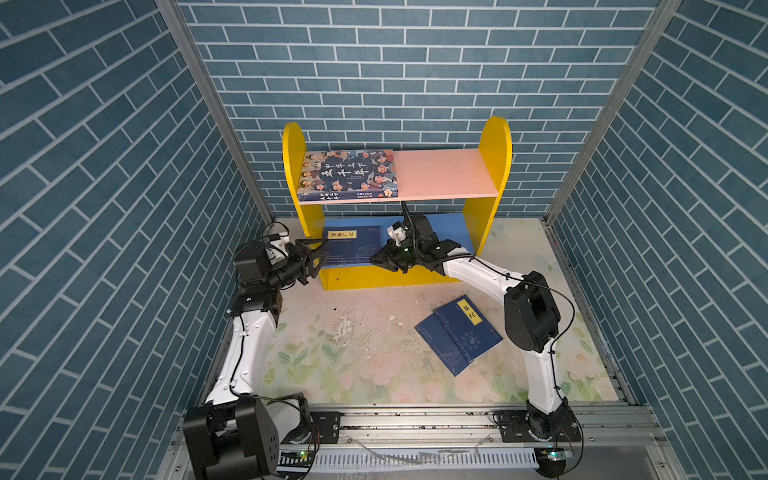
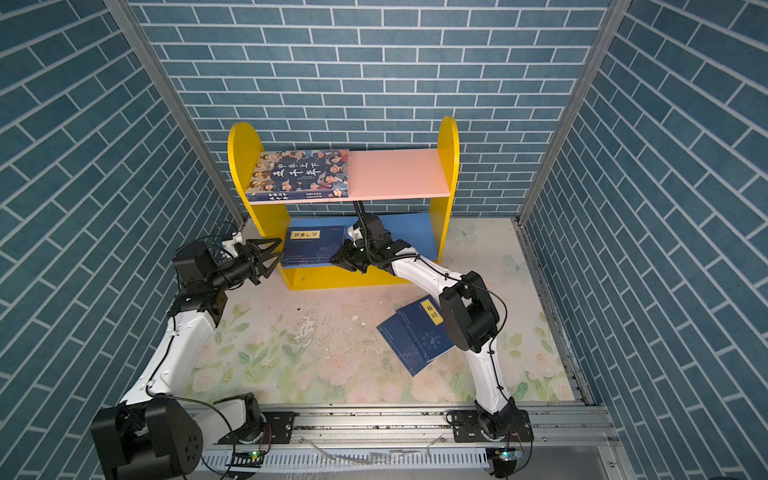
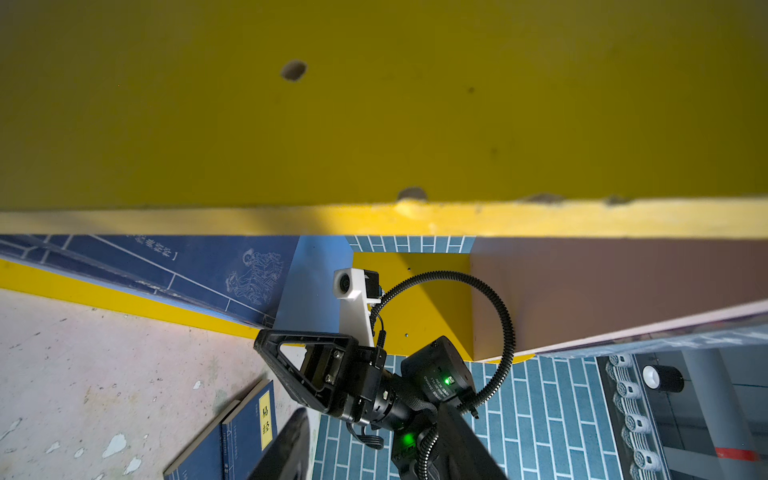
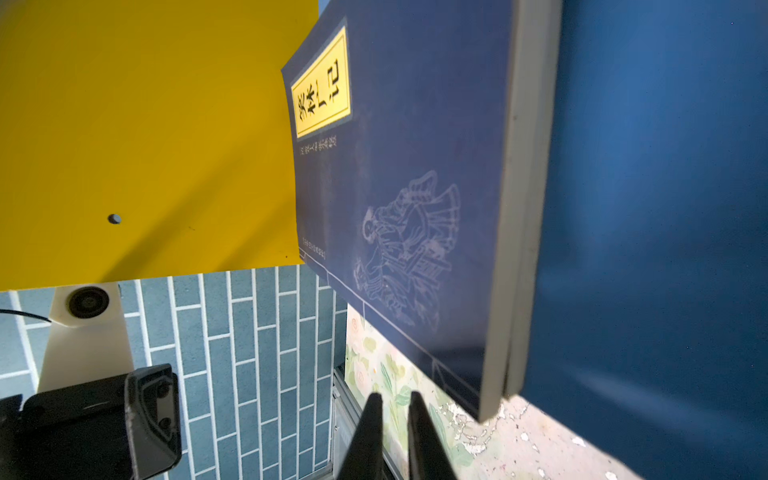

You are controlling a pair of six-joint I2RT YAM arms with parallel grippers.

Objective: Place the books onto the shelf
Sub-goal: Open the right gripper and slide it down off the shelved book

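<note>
Right gripper (image 4: pixel 395 401) (closed) beside navy books (image 4: pixel 399 166)

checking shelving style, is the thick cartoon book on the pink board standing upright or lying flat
Lying flat: the thick book rests cover up on the pink upper board, spine facing the front.
</note>
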